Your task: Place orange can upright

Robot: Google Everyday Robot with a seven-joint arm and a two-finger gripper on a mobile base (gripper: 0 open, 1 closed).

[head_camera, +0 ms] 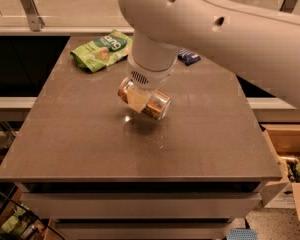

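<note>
Over the brown table [90, 149], gripper [139, 102] clasps orange can [158, 105] sideways

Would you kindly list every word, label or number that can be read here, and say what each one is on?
Green snack bag: white brand lettering, too blurred to read.
Orange can, gripped on its side by the gripper over the middle of the table: no legible text.
Small dark blue packet beside the arm: pale marks, unreadable.
</note>
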